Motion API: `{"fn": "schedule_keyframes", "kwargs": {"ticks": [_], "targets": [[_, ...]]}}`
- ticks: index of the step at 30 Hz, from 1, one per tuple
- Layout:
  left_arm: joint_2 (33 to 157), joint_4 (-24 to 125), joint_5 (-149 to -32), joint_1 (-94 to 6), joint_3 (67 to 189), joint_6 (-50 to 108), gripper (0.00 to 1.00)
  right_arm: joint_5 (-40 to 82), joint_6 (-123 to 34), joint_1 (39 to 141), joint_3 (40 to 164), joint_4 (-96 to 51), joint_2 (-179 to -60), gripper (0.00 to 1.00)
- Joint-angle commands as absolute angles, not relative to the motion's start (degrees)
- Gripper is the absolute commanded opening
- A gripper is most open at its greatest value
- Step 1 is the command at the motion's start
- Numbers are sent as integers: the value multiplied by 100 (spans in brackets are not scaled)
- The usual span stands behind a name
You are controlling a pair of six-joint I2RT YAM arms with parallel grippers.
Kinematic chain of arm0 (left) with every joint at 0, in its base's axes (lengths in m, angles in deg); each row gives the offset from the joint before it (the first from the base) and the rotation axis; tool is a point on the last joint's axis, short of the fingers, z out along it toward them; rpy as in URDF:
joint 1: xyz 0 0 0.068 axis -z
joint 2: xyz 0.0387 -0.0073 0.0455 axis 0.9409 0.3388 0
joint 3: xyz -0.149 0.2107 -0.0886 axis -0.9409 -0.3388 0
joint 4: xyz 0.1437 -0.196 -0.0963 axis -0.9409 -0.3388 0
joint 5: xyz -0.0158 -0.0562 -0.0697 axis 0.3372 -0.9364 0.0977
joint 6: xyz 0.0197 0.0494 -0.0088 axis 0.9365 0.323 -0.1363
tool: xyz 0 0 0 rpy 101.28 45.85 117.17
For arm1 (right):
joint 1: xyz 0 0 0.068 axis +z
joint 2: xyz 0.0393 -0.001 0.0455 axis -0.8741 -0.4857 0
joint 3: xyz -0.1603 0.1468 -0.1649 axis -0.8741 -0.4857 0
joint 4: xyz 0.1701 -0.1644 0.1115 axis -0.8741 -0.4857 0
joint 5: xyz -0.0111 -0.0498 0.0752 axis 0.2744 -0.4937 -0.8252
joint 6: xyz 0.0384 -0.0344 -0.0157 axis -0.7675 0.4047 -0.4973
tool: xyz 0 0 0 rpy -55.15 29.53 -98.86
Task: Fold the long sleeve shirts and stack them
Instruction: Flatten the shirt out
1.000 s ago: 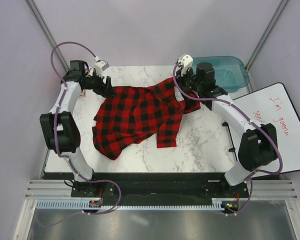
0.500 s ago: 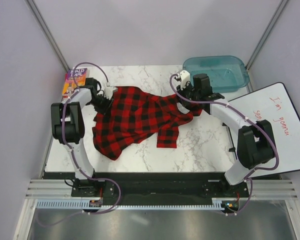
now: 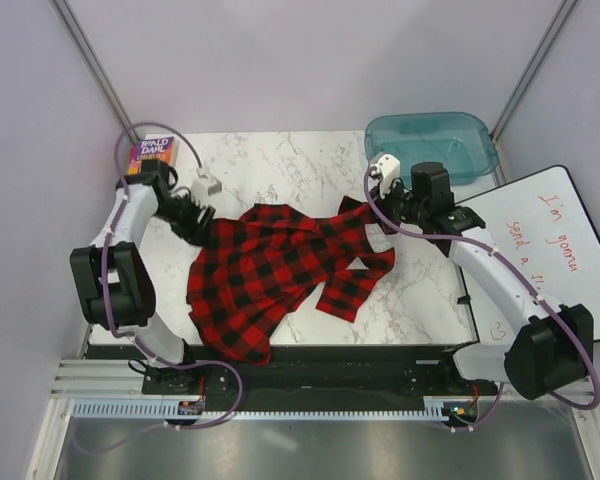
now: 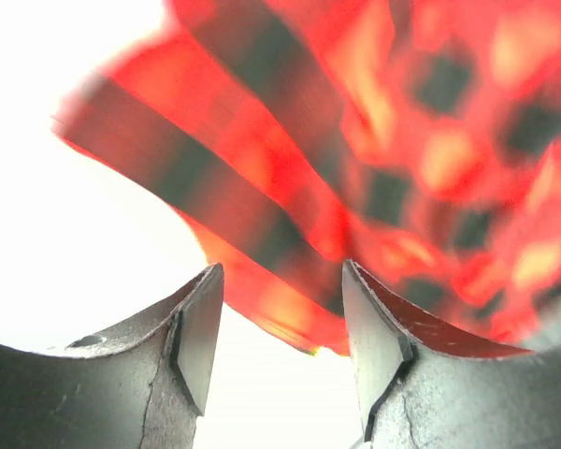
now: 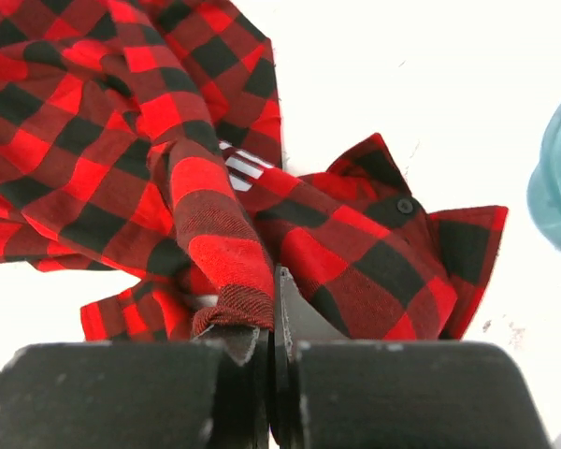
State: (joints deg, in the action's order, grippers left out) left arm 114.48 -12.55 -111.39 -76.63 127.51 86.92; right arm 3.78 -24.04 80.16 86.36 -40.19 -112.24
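though apart at the shirt [image 3: 270, 260], left fingers [image 4: 192, 337]; right fingers [image 5: 292, 318] tight on it

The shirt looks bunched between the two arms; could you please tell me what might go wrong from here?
1. The left gripper has its jaws apart with only a blurred fabric edge between them, so that corner of the shirt may escape.
2. The right gripper is clamped on a thin bit of the bunched shirt, so pulling may not flatten it.
3. The shirt's near hem reaches the near edge of the table and could slide off.
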Motion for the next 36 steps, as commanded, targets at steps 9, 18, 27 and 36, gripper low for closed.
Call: {"fn": "schedule_keyframes", "kwargs": {"ticks": [9, 18, 27, 36], "targets": [[13430, -717, -11800, -7714, 15002, 9567, 63, 124, -2290, 7984, 9404, -4003, -12233, 0], [14160, -366, -11377, -7670, 15248, 9814, 65, 98, -2378, 7984, 9431, -3995, -12259, 0], [14230, 153, -11105, -7617, 15178, 9981, 64, 107, -2378, 7992, 9484, -3986, -12286, 0], [14098, 135, -11140, -7591, 14537, 10175, 47, 177, -2369, 7984, 9493, -3933, -12259, 0]]}}
